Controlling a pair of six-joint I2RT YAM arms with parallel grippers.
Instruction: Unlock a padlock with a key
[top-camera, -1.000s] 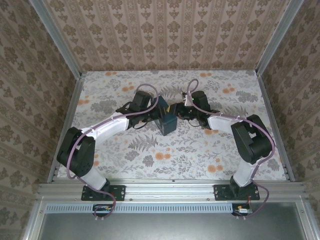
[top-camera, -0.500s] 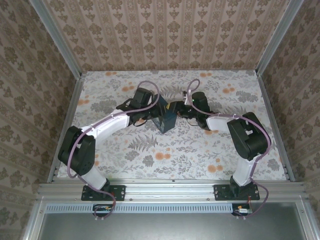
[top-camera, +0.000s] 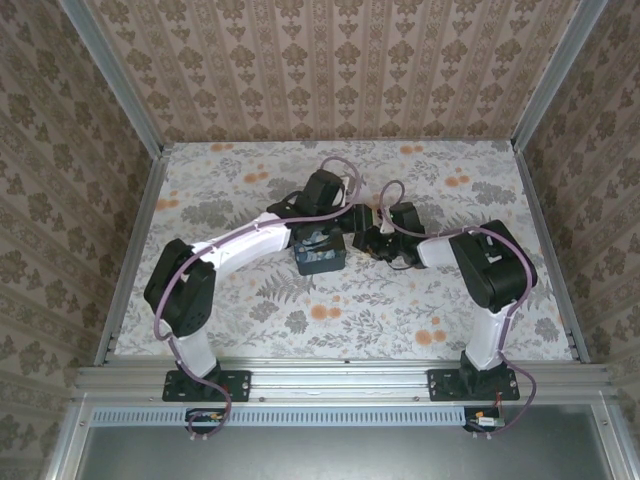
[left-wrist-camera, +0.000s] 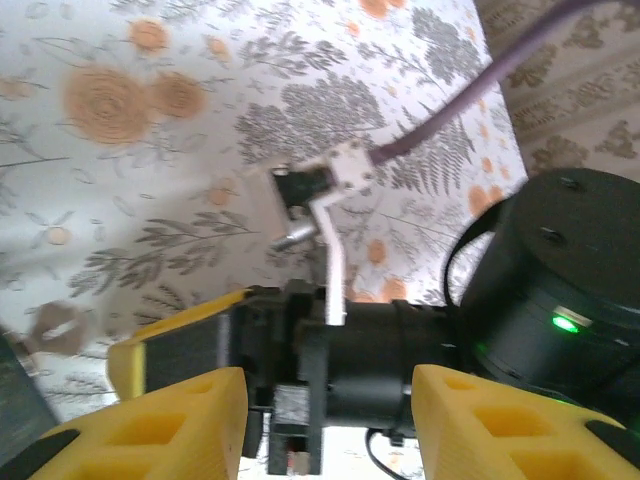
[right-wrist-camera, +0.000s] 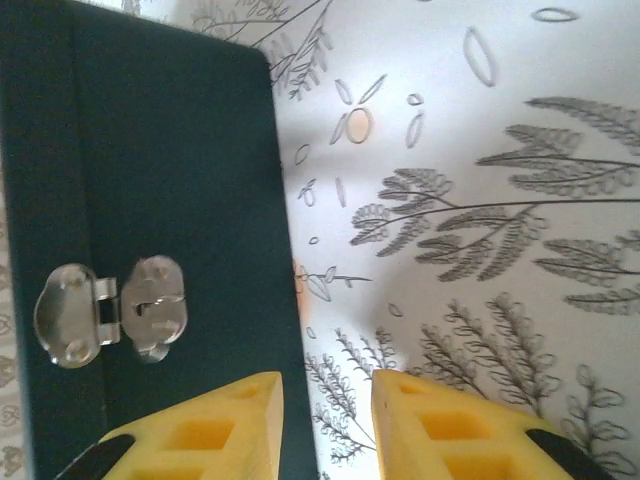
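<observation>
A dark teal box (top-camera: 320, 256) lies mid-table, and I cannot make out a padlock or a key. My left gripper (top-camera: 322, 232) hangs over the box's far side. In the left wrist view it (left-wrist-camera: 330, 425) is open, with the right arm's black wrist (left-wrist-camera: 400, 355) beyond its yellow fingers. My right gripper (top-camera: 366, 241) sits just right of the box. In the right wrist view it (right-wrist-camera: 325, 425) stands narrowly open over the box's edge, with nothing between its fingers. The box (right-wrist-camera: 140, 180) carries a silver clasp (right-wrist-camera: 110, 315) on its face.
The floral table (top-camera: 440, 300) is walled by patterned panels on three sides. Both arms crowd together at the box, with the right arm's cable (left-wrist-camera: 480, 85) looping over the table. The right arm's joint housing with a green light (left-wrist-camera: 566, 323) sits close to my left fingers.
The left arm has swung right, over the box. The box has gone from standing on a diagonal to lying lower and squarer. The right gripper has come down beside it.
</observation>
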